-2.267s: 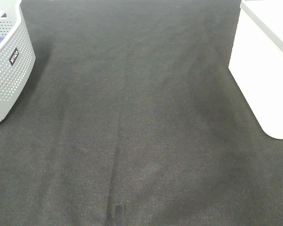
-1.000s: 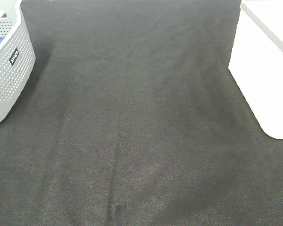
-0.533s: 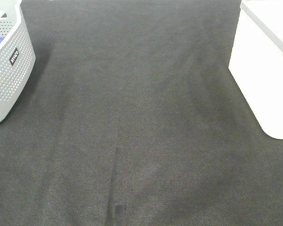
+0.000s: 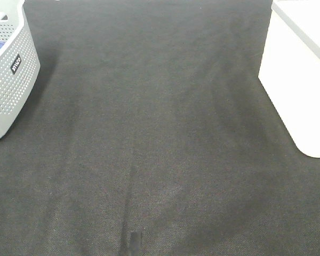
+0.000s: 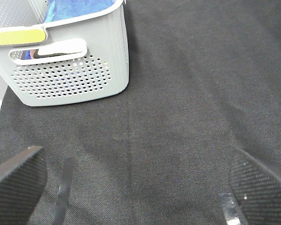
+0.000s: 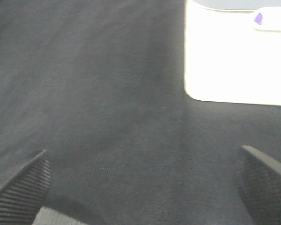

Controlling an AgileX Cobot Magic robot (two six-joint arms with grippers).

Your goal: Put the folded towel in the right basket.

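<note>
No folded towel lies out on the dark desk anywhere; the only cloth showing is blue fabric bunched inside the grey perforated basket on the left side, and whether that is the towel I cannot tell. The white basket waits on the right side, its rim barely in shot, its contents hidden from all three views. The left tool hovers over bare desk just short of the grey basket, fingers spread wide with nothing between them. The right tool hangs near the white basket, likewise spread apart and empty. My read: either the job is finished or a fresh fetch is due. If fetching, the left arm should rise clear of the grey rim, drop straight in, pinch the cloth through all its layers so the fold holds, then carry it level across and release low inside the white basket.
</note>
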